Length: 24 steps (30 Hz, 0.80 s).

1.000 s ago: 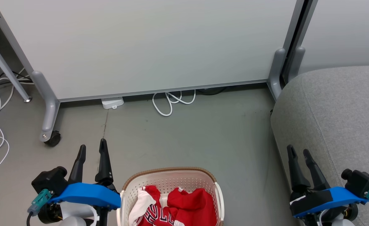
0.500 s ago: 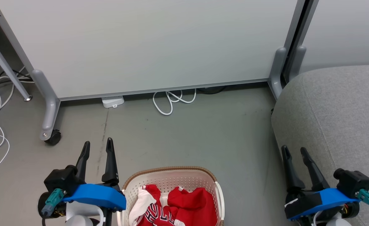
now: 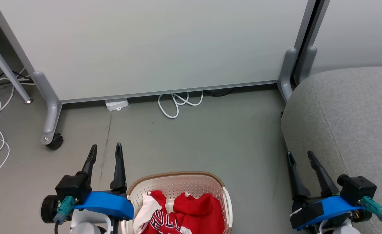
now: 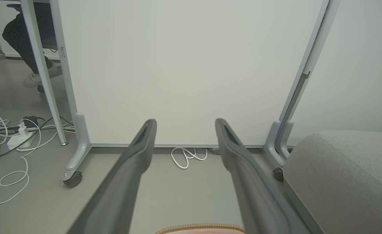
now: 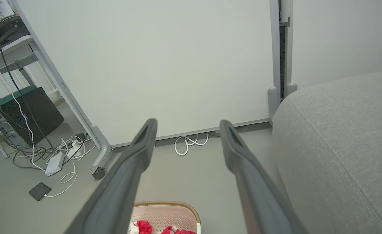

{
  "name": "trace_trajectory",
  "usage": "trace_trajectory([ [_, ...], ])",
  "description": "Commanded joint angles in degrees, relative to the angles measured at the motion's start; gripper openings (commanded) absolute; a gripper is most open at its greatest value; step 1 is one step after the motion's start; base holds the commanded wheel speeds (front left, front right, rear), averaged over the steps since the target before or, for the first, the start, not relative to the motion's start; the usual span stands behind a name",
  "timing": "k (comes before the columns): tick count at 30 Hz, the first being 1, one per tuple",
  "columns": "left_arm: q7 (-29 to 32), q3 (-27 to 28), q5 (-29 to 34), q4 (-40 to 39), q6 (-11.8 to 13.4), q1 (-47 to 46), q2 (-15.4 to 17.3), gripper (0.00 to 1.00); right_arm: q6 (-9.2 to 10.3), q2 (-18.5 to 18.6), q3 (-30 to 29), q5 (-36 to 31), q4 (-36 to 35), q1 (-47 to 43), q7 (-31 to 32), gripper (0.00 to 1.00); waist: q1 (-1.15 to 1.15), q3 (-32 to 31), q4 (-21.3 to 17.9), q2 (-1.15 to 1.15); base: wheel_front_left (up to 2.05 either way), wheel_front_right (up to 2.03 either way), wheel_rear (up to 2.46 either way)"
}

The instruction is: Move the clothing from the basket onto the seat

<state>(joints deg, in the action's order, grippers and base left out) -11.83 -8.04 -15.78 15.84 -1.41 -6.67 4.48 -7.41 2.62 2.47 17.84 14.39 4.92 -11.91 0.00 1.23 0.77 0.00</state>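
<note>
Partition panel (image 3: 152, 48): a pale wall on castor feet across the top of the head view. It plays no part in the task.
Seat (image 3: 356, 107): the light-grey upholstered cushion at the right edge of the head view, running from mid-height to the bottom. No garment lies on the part of its top that shows.
Floor (image 3: 210, 139): grey and bare between basket and seat. The basket stands on it.
Basket (image 3: 174, 175): cream, perforated, with a brown rim, at the bottom centre of the head view, well apart from the seat. The frame cuts off its near half.
Clothing (image 3: 196, 208): red fabric bunched inside the basket. A piece with white lining and lettering is at the left and a plainer red piece at the right. It looks like two garments, though with the frame cropped there I cannot rule out more underneath.
Left end effector (image 3: 106, 145): at the lower left, just beside the basket's left rim, fingers spread wide and pointing up the frame. It holds nothing.
Right end effector (image 3: 299, 153): at the lower right, against the seat's near edge in the picture, jaws equally wide and empty.
Done: nothing, by my reading; all the clothing sits in the basket.
Left: reach into the basket, grip a garment, carry it rightward onto the seat, and repeat for the other.
</note>
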Motion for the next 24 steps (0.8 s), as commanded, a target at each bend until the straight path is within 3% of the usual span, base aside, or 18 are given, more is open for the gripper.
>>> trace_trajectory([
  [1,-0.6,0.0,1.0,-0.1,-0.1,-1.0,0.0,1.0,-0.12,0.4,0.2,-1.0,-0.2,0.8,-0.4,1.0,0.0,0.0,0.0,0.0,0.0,0.0,0.0],
  [24,-3.1,1.2,8.9,2.7,-3.1,-1.3,-1.4,1.0,-0.09,0.4,1.0,-9.4,0.5,0.4,-2.9,1.0,0.0,-0.1,0.1,0.0,0.0,0.0,0.0],
])
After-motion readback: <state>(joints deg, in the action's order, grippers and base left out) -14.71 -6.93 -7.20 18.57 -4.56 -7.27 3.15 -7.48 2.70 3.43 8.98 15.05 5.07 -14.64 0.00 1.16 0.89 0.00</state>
